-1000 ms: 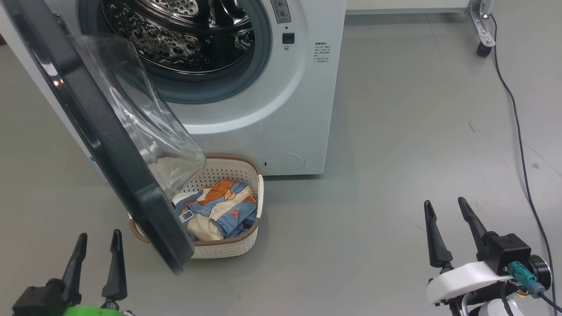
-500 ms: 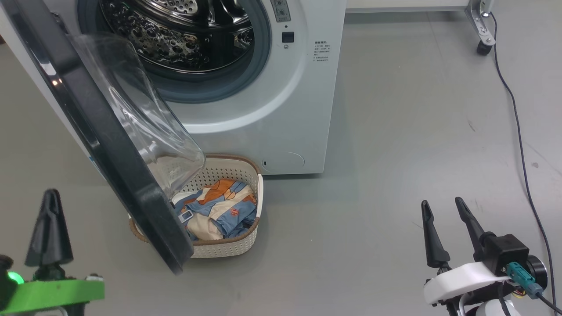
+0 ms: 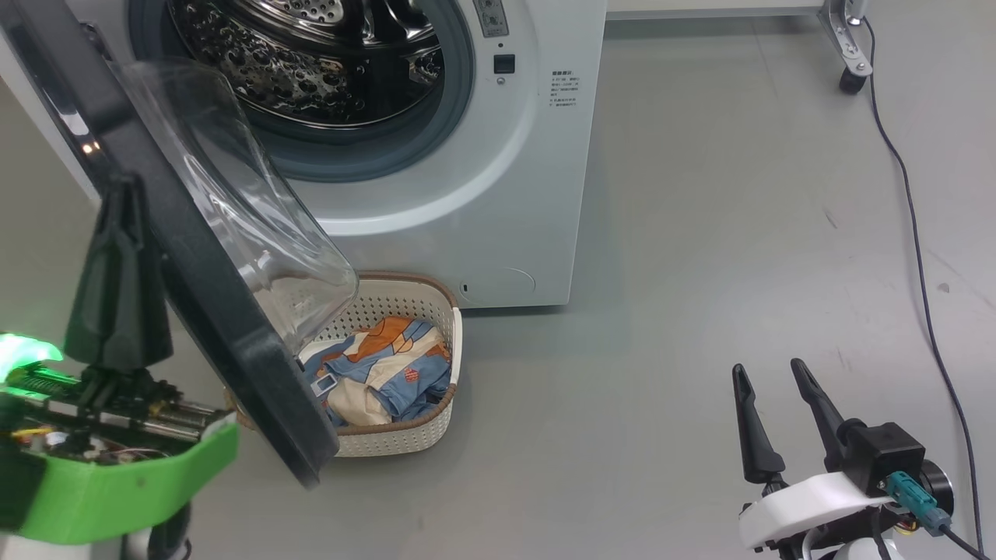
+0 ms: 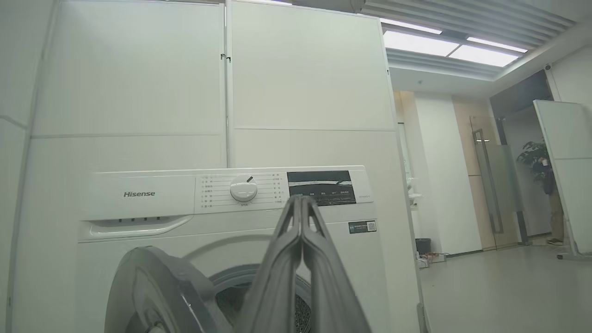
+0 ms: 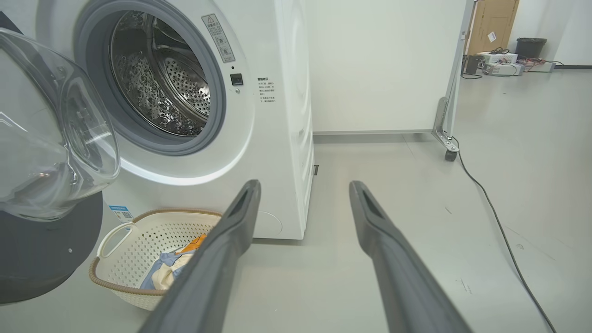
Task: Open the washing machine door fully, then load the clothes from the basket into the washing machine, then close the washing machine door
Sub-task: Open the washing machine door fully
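Down on the grey floor (image 3: 700,272), the small cream plastic basket (image 3: 405,435) with perforated sides and a brown woven-look rim stood just in front of the big white front-loading washing machine (image 3: 506,202), close against its lower front panel. Inside it lay the clothes (image 3: 389,373), a soft heap of light blue fabric with orange and cream patches that covered the basket's floor and stayed below the rim. In the right wrist view the same heap sat toward the near side of the basket, and one white loop handle (image 5: 112,237) curved up from the basket's end. The large round washing machine door (image 3: 187,288), with its wide glossy black rim, stood swung out on the machine's left, and its bulging clear glass bowl (image 3: 249,225) hung over the basket's left part. Behind the grey gasket (image 3: 459,109) the perforated steel drum (image 3: 311,70) showed bare dimpled metal. The left gripper (image 3: 122,190), on a green mount, had its two dark fingers pressed together on nothing and rose beside the outer face of the door's black rim; whether it touched the rim could not be told. The right gripper (image 3: 767,367) hung low at the right, well apart from the basket and the machine, with its fingers spread and nothing between them. A dark cable (image 3: 917,233) trailed across the floor at the far right.
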### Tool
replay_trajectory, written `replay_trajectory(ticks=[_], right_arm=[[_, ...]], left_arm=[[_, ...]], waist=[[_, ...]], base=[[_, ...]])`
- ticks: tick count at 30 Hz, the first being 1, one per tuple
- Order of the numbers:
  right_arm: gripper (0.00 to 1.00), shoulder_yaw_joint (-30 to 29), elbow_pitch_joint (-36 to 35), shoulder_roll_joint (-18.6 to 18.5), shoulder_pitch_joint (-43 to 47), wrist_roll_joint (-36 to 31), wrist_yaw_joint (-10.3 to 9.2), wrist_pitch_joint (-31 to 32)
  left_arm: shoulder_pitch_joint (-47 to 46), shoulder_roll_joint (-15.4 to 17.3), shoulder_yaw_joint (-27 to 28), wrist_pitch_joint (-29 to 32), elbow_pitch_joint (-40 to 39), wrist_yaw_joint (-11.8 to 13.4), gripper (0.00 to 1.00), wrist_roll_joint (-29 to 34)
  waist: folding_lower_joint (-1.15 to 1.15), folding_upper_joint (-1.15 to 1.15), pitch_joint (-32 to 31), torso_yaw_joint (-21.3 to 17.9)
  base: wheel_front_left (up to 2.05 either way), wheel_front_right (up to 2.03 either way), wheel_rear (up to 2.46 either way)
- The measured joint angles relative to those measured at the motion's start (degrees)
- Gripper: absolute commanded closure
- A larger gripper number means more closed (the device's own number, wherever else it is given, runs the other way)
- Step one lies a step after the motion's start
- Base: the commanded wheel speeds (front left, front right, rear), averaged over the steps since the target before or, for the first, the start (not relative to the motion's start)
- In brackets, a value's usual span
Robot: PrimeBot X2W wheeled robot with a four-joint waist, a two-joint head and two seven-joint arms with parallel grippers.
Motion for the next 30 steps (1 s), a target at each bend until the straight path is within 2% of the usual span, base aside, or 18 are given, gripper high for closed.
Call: replay_trajectory(ticks=[9,16,21,30], right_arm=[[0.0,-0.4,0.1,0.6,0.0,-0.4,1.12,0.0],[0.0,-0.9,0.3,0.7,0.0,-1.4,1.53,0.0],[0.0,-1.2,0.4,1.0,-0.1,-1.5,1.99,0.0],[0.0,-1.8,1.0,1.6,-0.3,-1.9,2.63,0.0]], left_arm=[[0.3,1.5,-12.5,0.0,-3.2,0.0,1.0,-0.1],[3.3,1.6,-20.8,0.0,-1.3,0.0,1.0,-1.1],[4.9,1.6,-24.2,0.0,0.3,0.0,1.0,-1.1],[8.2,2.0,-26.6,0.0,6.2,0.0,1.0,-1.1]], waist=[[0.0,0.0,0.5,-0.5],[0.0,0.0,1.2,-0.8],[0.0,0.0,1.6,-0.9],[0.0,0.0,2.3,-0.6]], base=[[0.0,0.0,0.0],[0.0,0.0,0.0],[0.0,0.0,0.0],[0.0,0.0,0.0]])
